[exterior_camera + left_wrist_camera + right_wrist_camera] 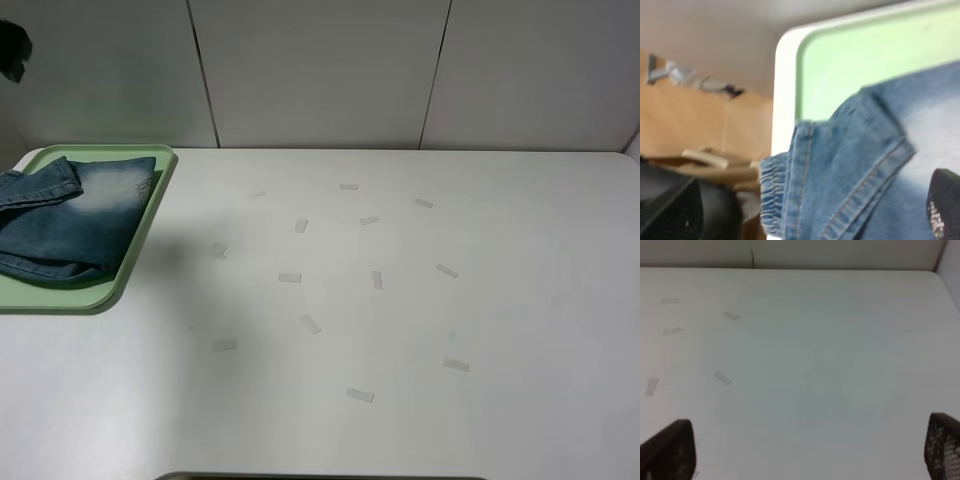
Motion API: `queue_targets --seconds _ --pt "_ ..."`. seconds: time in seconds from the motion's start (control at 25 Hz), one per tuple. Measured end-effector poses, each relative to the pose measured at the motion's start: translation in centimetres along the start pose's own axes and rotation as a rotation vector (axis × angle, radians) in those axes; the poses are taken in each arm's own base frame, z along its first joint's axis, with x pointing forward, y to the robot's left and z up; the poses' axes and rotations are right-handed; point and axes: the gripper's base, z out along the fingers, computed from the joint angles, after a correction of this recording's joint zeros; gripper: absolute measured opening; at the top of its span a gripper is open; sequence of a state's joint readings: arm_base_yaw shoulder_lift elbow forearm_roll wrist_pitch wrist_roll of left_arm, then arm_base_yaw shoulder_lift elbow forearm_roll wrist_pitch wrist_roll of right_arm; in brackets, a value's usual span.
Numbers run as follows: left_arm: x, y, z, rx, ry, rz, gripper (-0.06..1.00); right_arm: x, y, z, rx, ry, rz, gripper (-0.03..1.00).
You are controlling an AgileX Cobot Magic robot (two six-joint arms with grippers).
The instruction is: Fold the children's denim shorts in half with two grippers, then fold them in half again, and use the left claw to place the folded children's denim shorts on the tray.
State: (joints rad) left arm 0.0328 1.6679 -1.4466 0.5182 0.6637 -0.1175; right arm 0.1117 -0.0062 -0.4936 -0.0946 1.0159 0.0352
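Observation:
The folded children's denim shorts (70, 215) lie on the green tray (150, 225) at the table's far left. In the left wrist view the shorts (855, 170) cover part of the tray (855, 60), and an elastic hem reaches past the tray's rim and the table edge. My left gripper (805, 210) is open and empty above the shorts, with its fingers (942, 205) wide apart and clear of the cloth. My right gripper (805, 447) is open and empty over bare table. Neither gripper's fingers show in the exterior view.
Several small pale tape marks (310, 323) are scattered over the white table (520, 300). A dark part, perhaps of the left arm (12, 50), shows at the upper left edge. A white panelled wall stands behind the table. Past the table's left edge are wooden and dark items (705, 165).

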Motion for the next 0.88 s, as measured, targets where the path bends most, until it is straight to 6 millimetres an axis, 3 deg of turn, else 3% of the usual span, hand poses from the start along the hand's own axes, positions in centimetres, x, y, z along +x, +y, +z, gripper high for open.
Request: queue_targets --seconds 0.16,0.4,0.88 --pt "0.4 0.9 -4.3 0.038 -0.092 -0.056 0.88 0.0 0.0 0.0 0.000 0.000 0.000 0.69" --pt "3.9 1.1 -9.5 0.108 -0.225 -0.127 0.88 0.0 0.0 0.0 0.000 0.000 0.000 0.69" --pt "15.8 1.7 -20.7 0.119 -0.594 -0.251 0.88 0.0 0.0 0.0 0.000 0.000 0.000 0.69"
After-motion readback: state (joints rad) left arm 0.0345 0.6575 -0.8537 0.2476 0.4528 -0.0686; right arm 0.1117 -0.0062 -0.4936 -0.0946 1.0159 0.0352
